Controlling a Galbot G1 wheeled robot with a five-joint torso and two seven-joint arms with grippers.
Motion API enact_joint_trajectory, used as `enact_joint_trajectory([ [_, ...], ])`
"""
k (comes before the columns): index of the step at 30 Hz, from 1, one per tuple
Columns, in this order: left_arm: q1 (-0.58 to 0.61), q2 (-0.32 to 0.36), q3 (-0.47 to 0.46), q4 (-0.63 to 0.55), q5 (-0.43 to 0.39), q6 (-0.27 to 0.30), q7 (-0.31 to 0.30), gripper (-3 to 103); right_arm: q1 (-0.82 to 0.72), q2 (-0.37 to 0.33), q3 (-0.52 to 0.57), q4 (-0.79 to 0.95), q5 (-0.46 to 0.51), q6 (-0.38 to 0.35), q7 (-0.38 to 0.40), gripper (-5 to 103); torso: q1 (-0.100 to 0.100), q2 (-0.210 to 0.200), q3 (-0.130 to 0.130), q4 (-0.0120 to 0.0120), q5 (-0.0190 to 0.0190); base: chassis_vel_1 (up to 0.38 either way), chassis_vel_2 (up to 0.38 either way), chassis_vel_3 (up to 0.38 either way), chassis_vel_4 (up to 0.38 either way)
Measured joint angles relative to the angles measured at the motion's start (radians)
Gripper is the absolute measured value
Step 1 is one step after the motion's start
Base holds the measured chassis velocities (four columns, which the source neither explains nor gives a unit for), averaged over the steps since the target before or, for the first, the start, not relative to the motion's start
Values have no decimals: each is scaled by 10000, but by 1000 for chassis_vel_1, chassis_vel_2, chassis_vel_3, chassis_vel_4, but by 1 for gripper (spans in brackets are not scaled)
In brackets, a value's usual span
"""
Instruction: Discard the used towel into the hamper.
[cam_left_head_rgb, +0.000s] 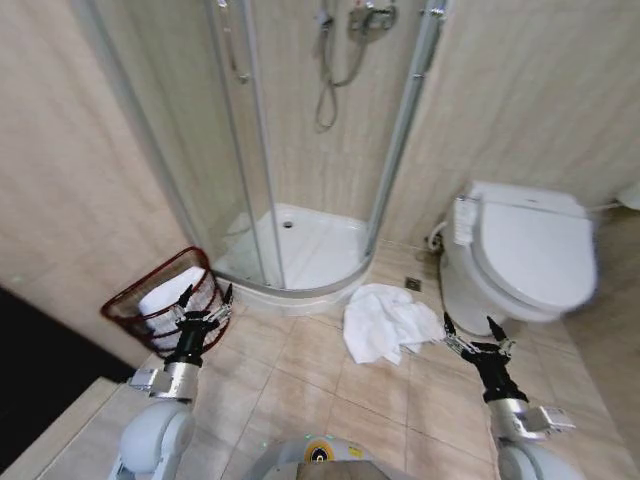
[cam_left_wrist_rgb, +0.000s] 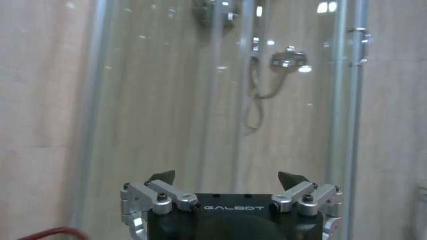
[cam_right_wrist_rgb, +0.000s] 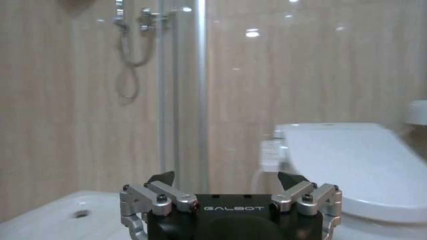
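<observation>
The towel (cam_left_head_rgb: 385, 322) lies crumpled on the floor tiles beside the toilet (cam_left_head_rgb: 525, 255), well apart from the hamper (cam_left_head_rgb: 165, 300), so the spread-jawed, empty right gripper (cam_left_head_rgb: 477, 338) risks pinching one fold and trailing cloth; left gripper (cam_left_head_rgb: 203, 310) also agape.

A curved glass shower stall (cam_left_head_rgb: 300, 150) stands in the corner of a bathroom with beige tiled walls (cam_left_head_rgb: 530, 90). Its white tray (cam_left_head_rgb: 300, 250) has a small drain, and a hose and tap (cam_left_head_rgb: 345, 40) hang on the wall inside. Right of the stall sits a white toilet (cam_left_head_rgb: 525, 250), lid closed. Beige floor tiles (cam_left_head_rgb: 300, 380) spread in front of the stall.
</observation>
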Motion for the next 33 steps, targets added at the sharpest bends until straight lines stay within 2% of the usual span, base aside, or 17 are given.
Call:
enact_joint_trajectory([
  [7,-47,-24,-28,-3,-9,-110,18,100,24,141,-41,-28,49,103,135,100,0,0,0,-4,1,-98,-100,-101,-89],
  [12,5,-213,-9,17,41,-260,188,100,70,216,137,-229,82,207,249,100,0,1,0,5,0,0,0,0,0],
  [23,53,-208,-36,6,51,-302,309,100,144,346,318,-455,204,581,73,100,0,1,0,2,0,0,0,0,0],
  [33,58,-362,-26,20,38,-313,461,100,239,460,303,-379,70,562,16,100,0,2,0,1,1,0,0,0,0],
])
